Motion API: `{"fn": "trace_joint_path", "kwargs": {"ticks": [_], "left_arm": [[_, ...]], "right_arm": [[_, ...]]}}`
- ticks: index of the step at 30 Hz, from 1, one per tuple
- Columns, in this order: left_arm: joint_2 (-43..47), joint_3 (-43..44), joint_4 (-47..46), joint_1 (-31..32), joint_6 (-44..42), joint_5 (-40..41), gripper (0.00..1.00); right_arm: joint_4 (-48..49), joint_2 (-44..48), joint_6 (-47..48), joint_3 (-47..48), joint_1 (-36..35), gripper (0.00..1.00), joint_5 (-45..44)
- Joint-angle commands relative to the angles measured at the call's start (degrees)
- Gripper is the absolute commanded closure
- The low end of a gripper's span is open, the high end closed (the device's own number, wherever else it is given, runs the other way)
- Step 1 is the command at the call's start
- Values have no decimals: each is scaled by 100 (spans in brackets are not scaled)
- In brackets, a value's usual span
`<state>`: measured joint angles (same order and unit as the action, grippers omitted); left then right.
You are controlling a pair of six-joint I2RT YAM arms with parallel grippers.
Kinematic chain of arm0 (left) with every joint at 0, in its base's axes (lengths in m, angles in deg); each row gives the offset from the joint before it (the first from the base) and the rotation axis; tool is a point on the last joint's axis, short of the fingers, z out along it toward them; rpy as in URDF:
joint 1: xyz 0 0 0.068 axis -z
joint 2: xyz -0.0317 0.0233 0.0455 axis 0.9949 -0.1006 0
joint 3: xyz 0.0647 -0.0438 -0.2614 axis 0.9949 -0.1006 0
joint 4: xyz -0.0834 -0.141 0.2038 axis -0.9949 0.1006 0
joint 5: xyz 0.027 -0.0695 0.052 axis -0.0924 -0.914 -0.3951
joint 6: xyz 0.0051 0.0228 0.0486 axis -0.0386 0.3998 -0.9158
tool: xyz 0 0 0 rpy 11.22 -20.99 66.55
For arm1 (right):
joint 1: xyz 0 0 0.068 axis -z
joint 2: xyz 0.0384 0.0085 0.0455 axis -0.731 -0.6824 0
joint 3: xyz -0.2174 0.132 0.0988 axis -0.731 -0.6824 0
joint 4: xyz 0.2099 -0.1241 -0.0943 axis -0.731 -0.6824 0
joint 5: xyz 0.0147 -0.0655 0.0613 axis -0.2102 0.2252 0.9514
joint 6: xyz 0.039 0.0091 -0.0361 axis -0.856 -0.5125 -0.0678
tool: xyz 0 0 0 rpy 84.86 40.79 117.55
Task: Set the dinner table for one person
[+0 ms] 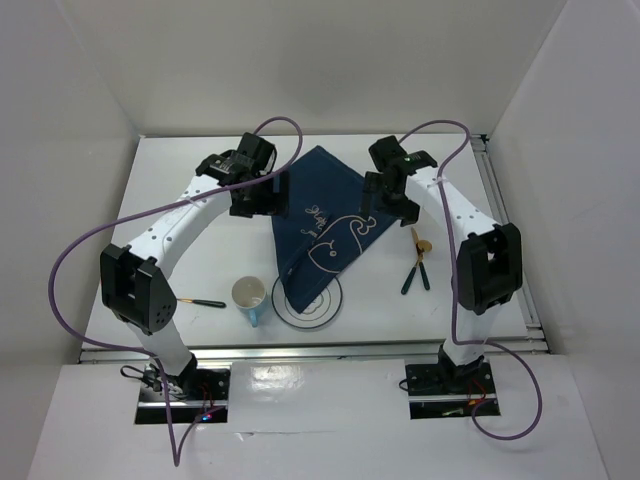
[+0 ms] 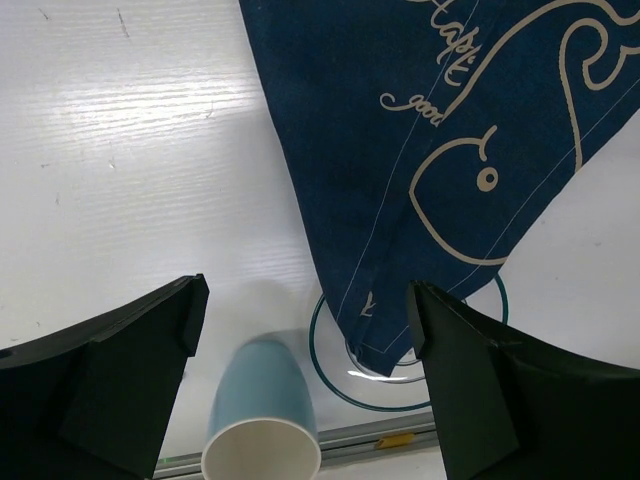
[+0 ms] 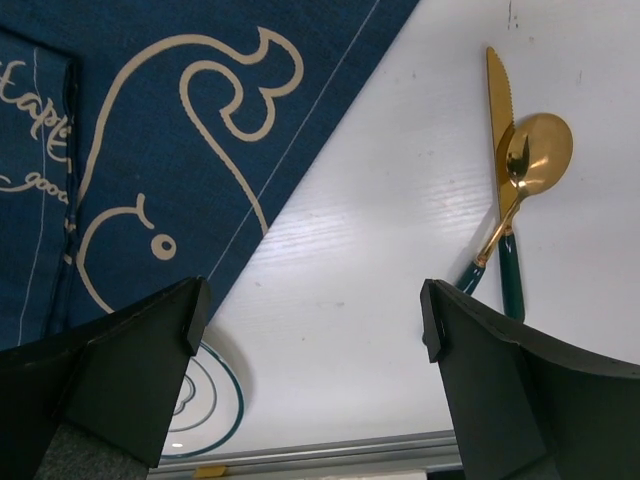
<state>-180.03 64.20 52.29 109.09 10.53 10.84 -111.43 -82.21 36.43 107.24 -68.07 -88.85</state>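
The left tool (image 2: 305, 310) is hanging open and empty above the navy cloth (image 2: 420, 150). The right tool (image 3: 315, 300) is gaping empty over the white desk (image 3: 360, 260) spreading beneath both. The cloth is overlapping a plate (image 1: 315, 310) near the desk's front edge.

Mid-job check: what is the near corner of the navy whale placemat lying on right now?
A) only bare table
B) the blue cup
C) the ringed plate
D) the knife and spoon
C: the placemat drapes its near corner over the plate, while the cup sits beside the plate and the knife and spoon lie apart from the cloth.
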Motion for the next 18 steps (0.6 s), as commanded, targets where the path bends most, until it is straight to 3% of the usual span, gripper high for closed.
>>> {"fn": "trace_joint_path", "kwargs": {"ticks": [1, 14, 18], "left_arm": [[134, 162, -57, 19, -59, -97, 0], [134, 161, -5, 133, -76, -149, 0], [134, 108, -57, 414, -209, -149, 10]], "right_arm": [[319, 504, -65, -217, 36, 0, -73], [459, 872, -65, -646, 36, 0, 162], [1014, 1409, -65, -1351, 36, 0, 673]]}}
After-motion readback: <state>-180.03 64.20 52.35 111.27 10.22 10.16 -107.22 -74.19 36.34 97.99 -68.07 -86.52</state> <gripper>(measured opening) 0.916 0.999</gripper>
